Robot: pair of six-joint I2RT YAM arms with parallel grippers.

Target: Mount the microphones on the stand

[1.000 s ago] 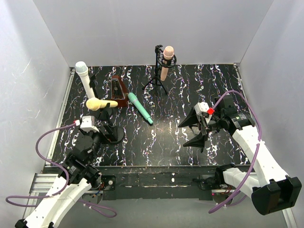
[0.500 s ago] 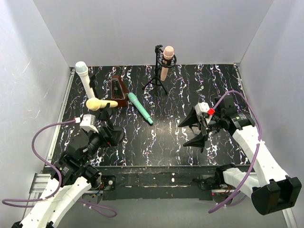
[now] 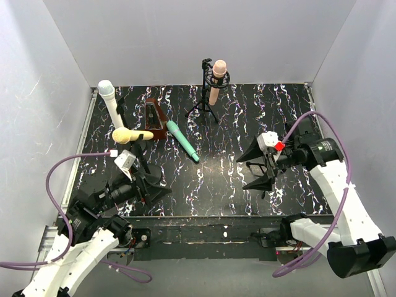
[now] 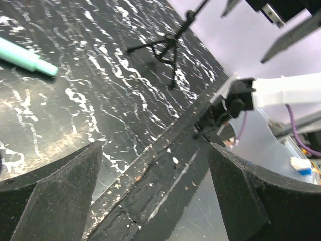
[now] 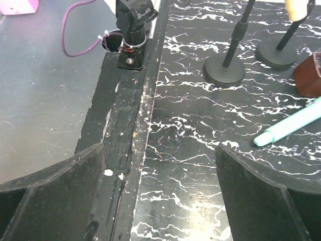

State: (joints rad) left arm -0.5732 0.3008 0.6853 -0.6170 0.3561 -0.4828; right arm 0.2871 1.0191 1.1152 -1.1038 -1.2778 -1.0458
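A teal microphone [image 3: 182,141] lies loose on the black marbled table; it also shows in the left wrist view [image 4: 20,54] and the right wrist view [image 5: 295,123]. A peach microphone [image 3: 216,80] sits in the tripod stand [image 3: 203,108] at the back. A white microphone with a mint head [image 3: 110,102] and a yellow microphone [image 3: 127,135] sit on round-base stands [image 5: 224,71] at the left. My left gripper [image 3: 158,182] is open and empty near the front left edge. My right gripper [image 3: 242,173] is open and empty, right of the table's middle.
A brown wooden metronome [image 3: 153,117] stands beside the teal microphone. White walls close three sides. The table's near edge [image 5: 131,130] and the arm bases [image 4: 233,103] lie close under both grippers. Another tripod, under my right gripper, shows in the left wrist view.
My left arm has swung its gripper right and down toward the near edge, now pointing across the table. My right gripper has shifted slightly right. The microphones have not moved.
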